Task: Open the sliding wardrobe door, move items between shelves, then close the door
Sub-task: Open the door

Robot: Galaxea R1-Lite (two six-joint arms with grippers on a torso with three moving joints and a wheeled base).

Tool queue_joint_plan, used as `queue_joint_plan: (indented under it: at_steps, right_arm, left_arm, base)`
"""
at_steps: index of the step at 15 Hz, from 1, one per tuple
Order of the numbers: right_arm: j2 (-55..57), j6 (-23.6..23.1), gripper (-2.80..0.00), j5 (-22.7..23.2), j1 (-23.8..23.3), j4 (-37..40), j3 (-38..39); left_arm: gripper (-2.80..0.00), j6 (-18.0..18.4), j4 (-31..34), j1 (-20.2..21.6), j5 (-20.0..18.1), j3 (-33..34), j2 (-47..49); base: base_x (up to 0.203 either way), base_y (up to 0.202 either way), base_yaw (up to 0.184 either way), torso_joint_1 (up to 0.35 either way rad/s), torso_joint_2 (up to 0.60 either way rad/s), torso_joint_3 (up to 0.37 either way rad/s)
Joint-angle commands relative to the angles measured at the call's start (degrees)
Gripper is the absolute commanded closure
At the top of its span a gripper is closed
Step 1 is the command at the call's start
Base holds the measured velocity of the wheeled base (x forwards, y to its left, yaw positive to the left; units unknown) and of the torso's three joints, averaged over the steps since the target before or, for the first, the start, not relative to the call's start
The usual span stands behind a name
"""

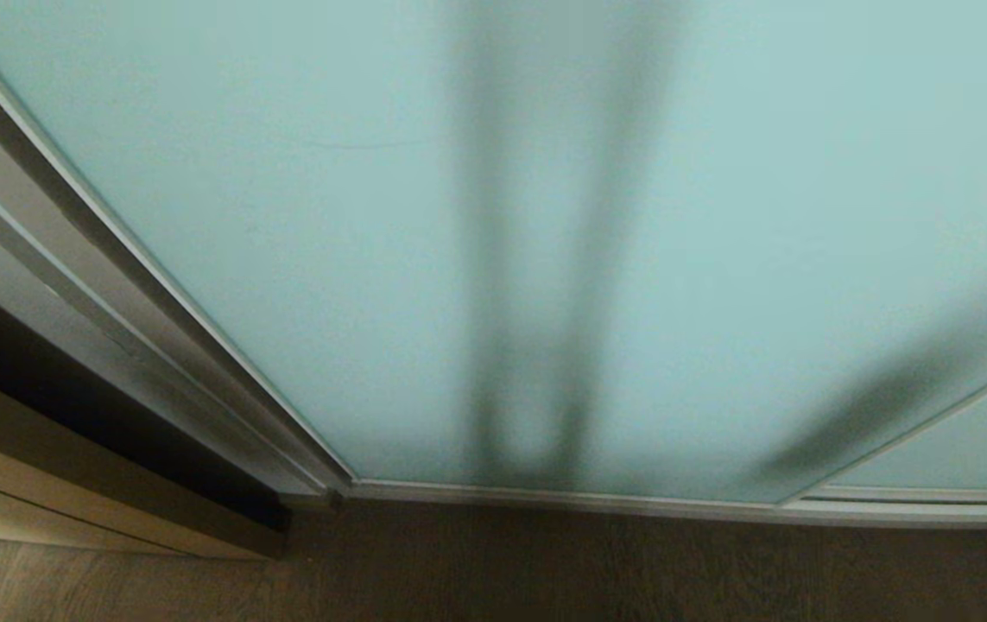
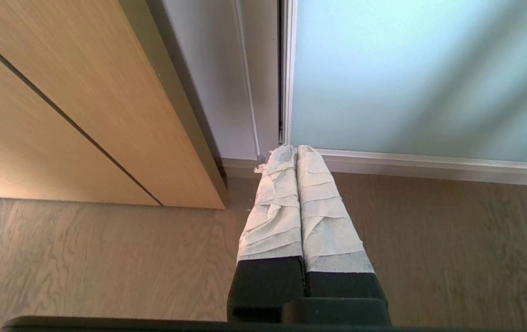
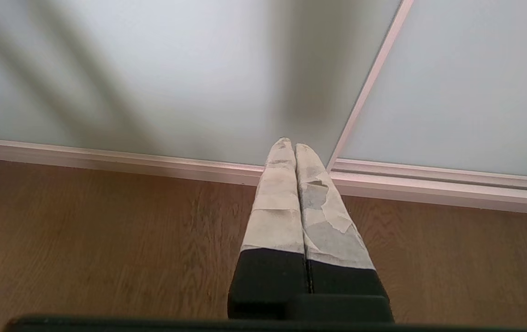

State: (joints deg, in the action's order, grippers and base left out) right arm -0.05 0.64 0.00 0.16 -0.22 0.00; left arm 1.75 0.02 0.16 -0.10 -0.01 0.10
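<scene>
Wardrobe door first: the sliding wardrobe door point(image 1: 303, 216), a tall pane of frosted aqua glass in a thin silver frame, fills nearly the whole head view and stands shut, its bottom rail meeting the wooden floor point(image 1: 545, 570). A second glass panel point(image 1: 959, 449) shows at the lower right, overlapping behind the first. To the left of the door runs the silver side frame point(image 1: 70, 259), and beside that a light wood cabinet point(image 2: 60, 115) stands on the floor. No shelves can be seen; they would lie behind the glass.

Neither arm shows in the head view. The left claw point(image 2: 296, 150) hangs low, pointing toward the corner where the door's left edge meets the frame, its tape-wrapped fingers point(image 2: 272, 207) pressed together and holding nothing. The right claw point(image 3: 289, 144) hangs likewise, narrow and empty, aimed at the seam between the two panels.

By my reading the task has not begun: the opening step is still ahead. The next move calls for raising an arm and setting a claw against the door's vertical frame edge, probably the left one, then pushing sideways along the track.
</scene>
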Motion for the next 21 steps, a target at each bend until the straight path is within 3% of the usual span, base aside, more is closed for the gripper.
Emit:
queue_joint_plan:
  at_steps: [1,6,11,14,18,21]
  right_arm:
    - [0.0,0.1,0.00,0.0,0.0,0.0,0.0]
    - [0.0,0.1,0.00,0.0,0.0,0.0,0.0]
    - [0.0,0.1,0.00,0.0,0.0,0.0,0.0]
    - [0.0,0.1,0.00,0.0,0.0,0.0,0.0]
    - [0.0,0.1,0.00,0.0,0.0,0.0,0.0]
    - [0.0,0.1,0.00,0.0,0.0,0.0,0.0]
  left_arm:
    - [0.00,0.6,0.1,0.0,-0.1,-0.1,0.1]
    - [0.00,1.0,-1.8,0.0,-0.2,-1.6,0.1]
    - [0.00,3.5,-6.2,0.0,-0.3,-16.1,6.5]
    - [0.00,3.7,-21.3,0.0,0.7,-21.0,19.1]
    - [0.00,4.0,-46.1,0.1,5.9,-24.0,33.8]
    - [0.00,3.9,-56.7,0.2,9.5,-27.9,41.6]
  base:
    - [0.000,0.000,0.000,0.000,0.00,0.000]
    - [0.000,0.000,0.000,0.000,0.00,0.000]
    - [0.000,0.000,0.000,0.000,0.00,0.000]
    - [0.000,0.000,0.000,0.000,0.00,0.000]
    - [0.000,0.000,0.000,0.000,0.00,0.000]
    - [0.000,0.000,0.000,0.000,0.00,0.000]
